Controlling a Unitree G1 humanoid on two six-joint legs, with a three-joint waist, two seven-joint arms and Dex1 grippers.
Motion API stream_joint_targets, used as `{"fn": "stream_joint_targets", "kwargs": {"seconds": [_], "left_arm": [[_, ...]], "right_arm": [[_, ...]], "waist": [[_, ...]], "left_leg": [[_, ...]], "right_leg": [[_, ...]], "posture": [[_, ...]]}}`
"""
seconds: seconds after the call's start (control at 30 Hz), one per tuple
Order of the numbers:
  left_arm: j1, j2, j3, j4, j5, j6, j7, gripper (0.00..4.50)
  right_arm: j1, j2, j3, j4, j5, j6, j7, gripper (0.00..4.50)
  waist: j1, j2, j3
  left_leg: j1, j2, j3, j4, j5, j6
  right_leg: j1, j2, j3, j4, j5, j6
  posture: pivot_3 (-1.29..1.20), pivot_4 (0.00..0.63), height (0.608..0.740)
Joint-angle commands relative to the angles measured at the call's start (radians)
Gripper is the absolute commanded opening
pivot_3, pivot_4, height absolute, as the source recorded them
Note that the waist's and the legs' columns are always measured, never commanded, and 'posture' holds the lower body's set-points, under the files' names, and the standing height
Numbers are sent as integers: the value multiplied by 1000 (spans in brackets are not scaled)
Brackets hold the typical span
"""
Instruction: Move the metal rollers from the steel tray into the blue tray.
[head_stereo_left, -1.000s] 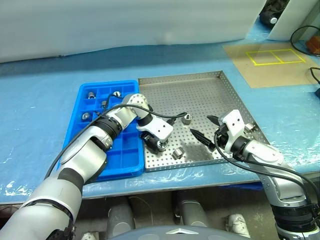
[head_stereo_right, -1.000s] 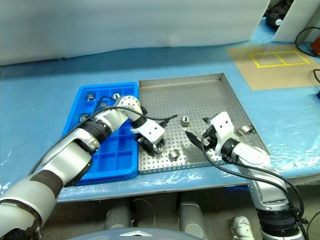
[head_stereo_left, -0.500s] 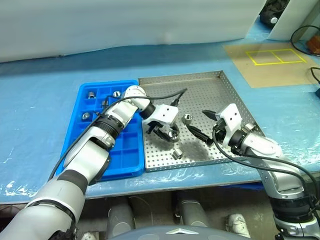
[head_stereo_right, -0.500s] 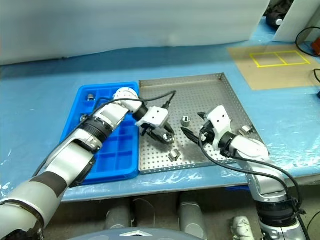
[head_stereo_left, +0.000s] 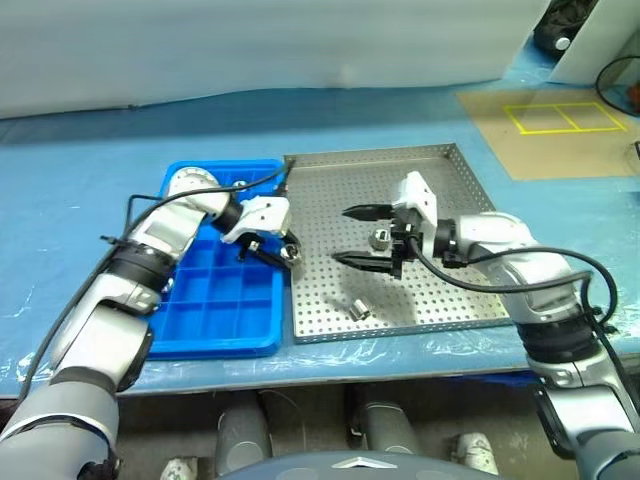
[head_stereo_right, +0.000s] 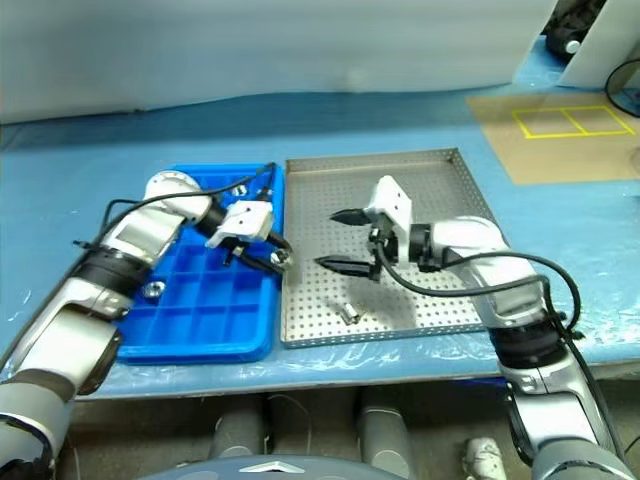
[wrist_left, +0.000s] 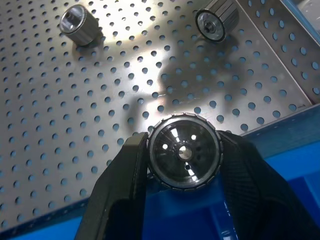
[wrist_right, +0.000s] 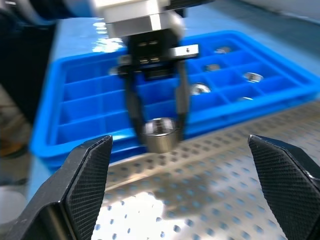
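My left gripper (head_stereo_left: 272, 247) is shut on one metal roller (wrist_left: 184, 152), held above the seam between the steel tray's (head_stereo_left: 440, 170) left rim and the blue tray (head_stereo_left: 215, 310). The right wrist view shows that same roller (wrist_right: 160, 134) pinched between the left fingers. My right gripper (head_stereo_left: 357, 236) hovers open over the middle of the steel tray, pointing toward the left gripper, with nothing between its fingers. One loose roller (head_stereo_left: 380, 238) lies just behind it and another (head_stereo_left: 357, 308) near the tray's front. Several rollers (wrist_right: 252, 76) sit in the blue tray's compartments.
Both trays rest side by side on a table under blue sheeting (head_stereo_left: 80, 180). A brown board with a yellow taped rectangle (head_stereo_left: 560, 118) lies at the back right. A pale wall (head_stereo_left: 250, 50) closes the far side.
My left gripper has lifted the roller off the steel tray and carried it left to the blue tray's edge. The right gripper, still open, has risen, swung left and turned toward it.
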Motion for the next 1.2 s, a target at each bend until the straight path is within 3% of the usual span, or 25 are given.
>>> {"fn": "stream_joint_targets", "kwargs": {"seconds": [0.03, 0.33, 0.6, 0.87, 1.2], "left_arm": [[60, 97, 114, -139, -45, 122, 51, 1855], [240, 214, 344, -471, -215, 450, 199, 1855], [586, 369, 542, -627, -252, 447, 245, 1855], [620, 339, 502, -549, -225, 413, 375, 1855], [548, 254, 371, -471, -191, 394, 428, 1855]], "right_arm": [[-84, 36, 60, 73, 3, -44, 100, 4500], [-216, 167, 148, 321, -85, -204, 223, 4500], [-282, 285, 169, 447, -123, -296, 257, 4500], [-288, 316, 152, 484, -151, -334, 265, 4500], [-244, 279, 139, 425, -162, -311, 233, 4500]], "waist": [[3, 1, 0], [95, 1, 1], [112, 2, 1], [149, 2, 2], [149, 2, 2]], "left_leg": [[1, 0, 0, -2, 1, -1], [-3, 0, -2, -4, 2, -4], [-6, 1, -7, -9, 3, -6], [-7, 1, -12, -9, 5, -8], [-7, 1, -15, -10, 6, -11]], "right_leg": [[-1, 0, 0, 1, 0, 0], [-3, -2, -5, 2, -2, -3], [-3, -2, -11, -1, -3, -4], [-1, -2, -16, -1, -3, -5], [-1, -1, -17, 0, -3, -5]], "posture": [[76, 150, 740], [265, 150, 740], [306, 150, 740], [292, 150, 740], [233, 150, 740]]}}
